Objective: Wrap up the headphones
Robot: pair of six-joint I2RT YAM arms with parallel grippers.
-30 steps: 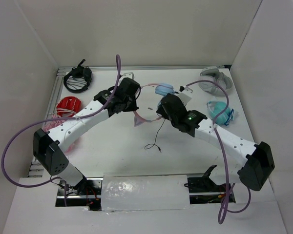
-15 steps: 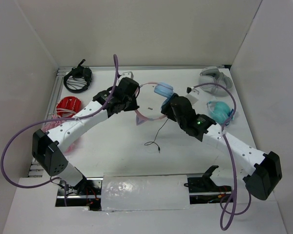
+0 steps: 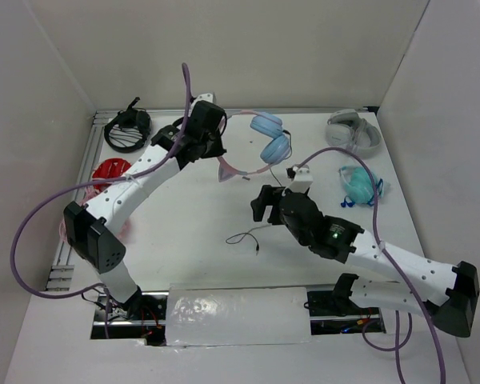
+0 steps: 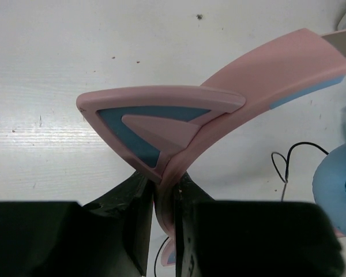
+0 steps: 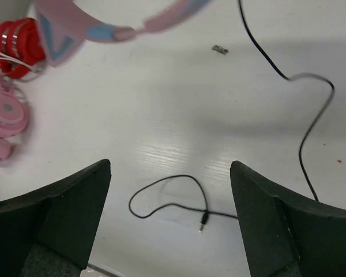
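Note:
The headphones have a thin pink cat-eared headband (image 3: pixel 234 167) and light blue ear cups (image 3: pixel 272 138) at the back middle of the table. My left gripper (image 3: pixel 215 150) is shut on the headband; in the left wrist view both fingers clamp the pink band (image 4: pixel 165 199) just below a cat ear (image 4: pixel 155 115). The thin black cable (image 3: pixel 260 218) runs from the cups to a loop and plug (image 3: pixel 257 247). My right gripper (image 3: pixel 260 205) is open and empty above that loop. In the right wrist view the cable loop (image 5: pixel 168 196) and plug (image 5: pixel 203 221) lie between its fingers (image 5: pixel 81 208).
Black headphones (image 3: pixel 126 132) lie at the back left, with red ones (image 3: pixel 110 170) and pink ones (image 5: pixel 6 115) along the left edge. Grey headphones (image 3: pixel 352 132) and all-turquoise ones (image 3: pixel 360 184) lie at the back right. Walls close three sides.
My left gripper has carried the headband towards the back, and the ear cups moved with it. My right gripper has drawn away from the cups to a spot over the cable's end.

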